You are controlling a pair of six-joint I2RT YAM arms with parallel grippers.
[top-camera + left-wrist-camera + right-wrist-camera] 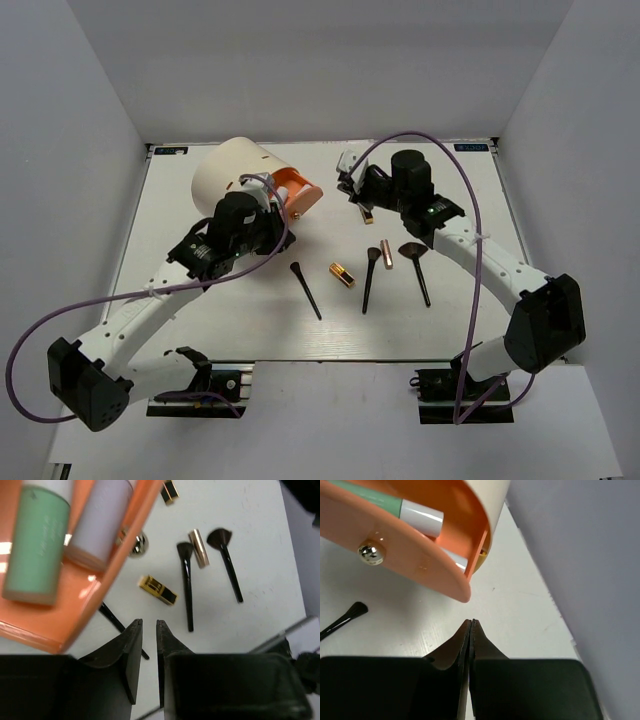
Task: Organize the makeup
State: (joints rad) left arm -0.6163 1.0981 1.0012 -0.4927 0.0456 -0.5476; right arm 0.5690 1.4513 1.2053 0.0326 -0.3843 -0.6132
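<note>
The mint green tube [37, 545] and the pale lavender tube [97, 520] lie in the orange drawer [75, 615] of the cream cylinder [235, 170]. On the table lie a gold-and-black lipstick [342, 274], a thin brush [306, 290], a second brush [370, 278], the rose-gold tube [386, 252] and a fan brush [416, 268]. Another lipstick [367, 215] lies by my right gripper [352, 190], which is shut and empty [471, 621] just right of the drawer. My left gripper [268, 197] hovers at the drawer's front, jaws slightly apart and empty [148, 622].
The drawer stands pulled out, with a round metal knob [371, 554] on its orange front. White walls close in the table at the back and both sides. Purple cables loop over both arms.
</note>
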